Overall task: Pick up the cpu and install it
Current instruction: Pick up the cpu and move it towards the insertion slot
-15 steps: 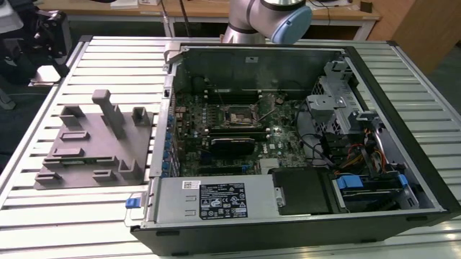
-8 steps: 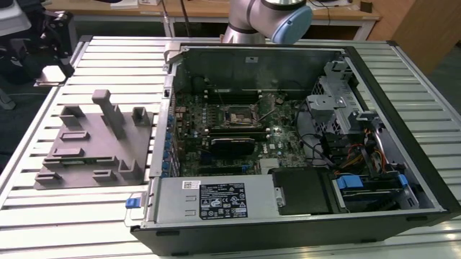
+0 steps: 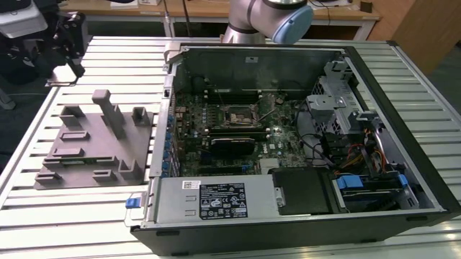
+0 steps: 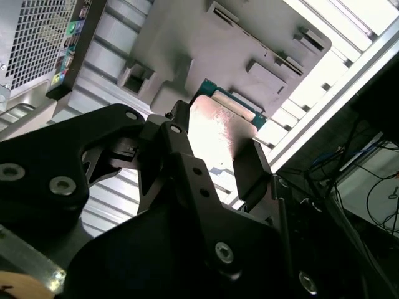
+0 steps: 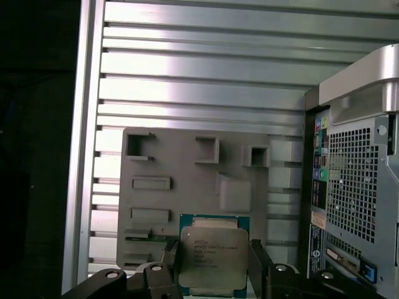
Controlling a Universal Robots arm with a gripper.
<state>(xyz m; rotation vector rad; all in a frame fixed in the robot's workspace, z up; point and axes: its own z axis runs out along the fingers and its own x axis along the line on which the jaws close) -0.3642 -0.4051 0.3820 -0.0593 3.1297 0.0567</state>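
Note:
The cpu (image 5: 214,255) is a flat square chip with a pale metal top and a green rim, and it sits between my two black fingers in both wrist views. My gripper (image 5: 214,260) is shut on the cpu (image 4: 218,134), one finger (image 4: 252,168) on each of two opposite edges. The chip hangs well above the grey fixture block (image 5: 193,187) on the slatted table. In the exterior view my gripper (image 3: 66,75) is at the far left, beyond the fixture block (image 3: 94,145). The open socket (image 3: 238,114) lies on the motherboard inside the computer case.
The open computer case (image 3: 403,108) takes up the exterior view's right, with drive bays, cables and a power supply (image 3: 216,198) inside. Its perforated rear wall (image 5: 355,187) stands close beside the fixture. The table's left edge (image 3: 29,140) drops off near the block.

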